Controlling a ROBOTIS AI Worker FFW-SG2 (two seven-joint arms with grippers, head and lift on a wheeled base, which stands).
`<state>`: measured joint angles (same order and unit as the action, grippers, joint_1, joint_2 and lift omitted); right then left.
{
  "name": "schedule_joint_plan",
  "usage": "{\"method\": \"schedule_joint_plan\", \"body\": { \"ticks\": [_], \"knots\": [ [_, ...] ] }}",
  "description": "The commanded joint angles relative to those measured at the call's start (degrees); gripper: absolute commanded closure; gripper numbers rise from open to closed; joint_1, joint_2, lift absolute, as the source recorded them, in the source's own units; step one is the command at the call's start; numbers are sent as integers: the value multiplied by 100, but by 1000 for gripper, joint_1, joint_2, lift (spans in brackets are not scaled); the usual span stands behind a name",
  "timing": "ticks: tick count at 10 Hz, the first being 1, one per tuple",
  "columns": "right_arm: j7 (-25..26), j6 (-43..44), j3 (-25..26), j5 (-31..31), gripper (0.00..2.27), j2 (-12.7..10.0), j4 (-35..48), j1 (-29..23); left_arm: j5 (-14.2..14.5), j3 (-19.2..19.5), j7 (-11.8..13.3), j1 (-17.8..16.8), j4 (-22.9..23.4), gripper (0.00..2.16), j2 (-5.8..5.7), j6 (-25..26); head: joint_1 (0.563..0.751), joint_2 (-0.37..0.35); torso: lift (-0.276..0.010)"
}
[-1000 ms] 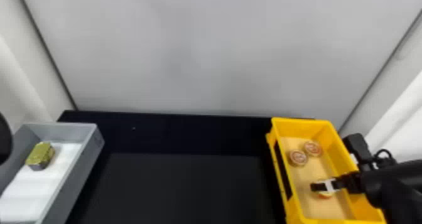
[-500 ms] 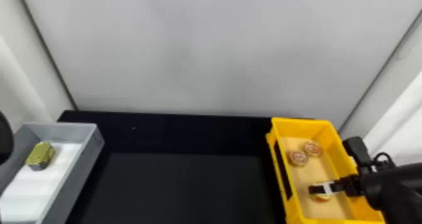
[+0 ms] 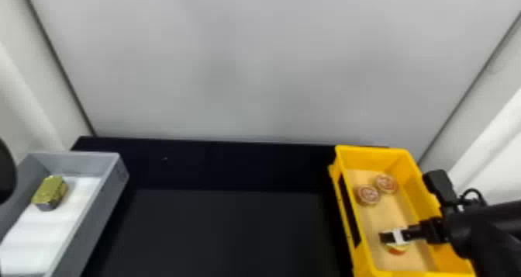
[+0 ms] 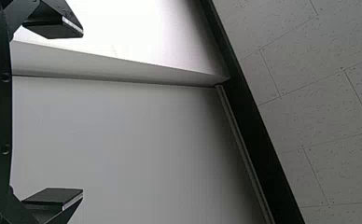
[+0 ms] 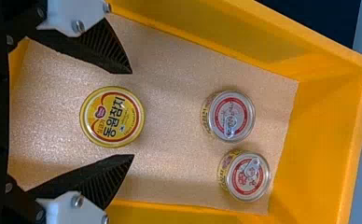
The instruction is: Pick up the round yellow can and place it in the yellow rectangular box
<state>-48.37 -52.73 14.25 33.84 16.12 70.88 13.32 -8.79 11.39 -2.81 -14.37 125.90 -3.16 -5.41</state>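
Robot test stn., prob. in a lab: black worktop extends left of the R gripper, w/ plain grey wall panel beyond the gripper and worktop. Yellow rectangular box surrounds the gripper's tip area; grey plastic bin sits well left of it, across the worktop. Office-type speckled ceiling tiles, high above gripper lvl., appear in the L wrist view.

Your head view looks forward and down over the tabletop from well back. Your right wrist view faces down, close above the yellow rectangular box; these 2 share its far left corner. Your left wrist view faces wall and ceiling.
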Motion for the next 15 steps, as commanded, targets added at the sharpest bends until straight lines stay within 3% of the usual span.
{"method": "schedule_joint_plan", "body": {
  "ticks": [1,3,4,5,6,7,8,9,10,11,12,13,15],
  "knots": [
    [-26,-56,-71,1,30,23,356,-32,0,22,17,4,13,82,0,13,694,-78,-3],
    [-96,-487,-291,230,36,76,2114,-40,-9,48,26,4,57,82,0,40,694,-78,-3],
    [-167,-980,-528,713,38,137,3309,153,-17,48,35,4,57,82,9,49,694,-78,-3],
    [-132,-1103,-880,1338,53,164,4285,575,-17,48,35,13,57,81,9,49,694,-78,-3],
    [185,-1041,-1240,1496,56,208,4918,1137,-17,92,35,22,75,79,0,49,694,-78,-3],
    [1108,-786,-1618,1144,56,243,5383,1559,-17,206,35,31,163,79,-62,66,694,-78,-3],
    [2682,14,-1785,353,65,278,5700,1603,-26,382,35,83,268,79,-132,119,694,-78,-3],
    [4846,1430,-1865,-465,121,269,5797,1445,-26,620,35,189,444,79,-202,207,694,-78,-3],
    [5663,2292,-1944,-597,133,269,5744,1577,27,884,35,286,558,79,-264,233,694,-78,-3],
    [5733,2925,-1821,-606,113,313,5788,1788,9,1068,8,356,611,79,-185,163,694,-78,-3],
    [5812,3417,-1812,-606,85,419,5753,2034,27,1235,26,294,655,79,-273,180,694,-78,-3],
    [6463,4077,-1935,-597,84,551,5691,1990,-9,1253,8,250,681,79,-422,233,694,-78,-3],
    [6577,3901,-1979,-500,90,761,6113,1744,-53,1270,-36,286,708,79,-431,277,694,-78,-3]
  ]
}}
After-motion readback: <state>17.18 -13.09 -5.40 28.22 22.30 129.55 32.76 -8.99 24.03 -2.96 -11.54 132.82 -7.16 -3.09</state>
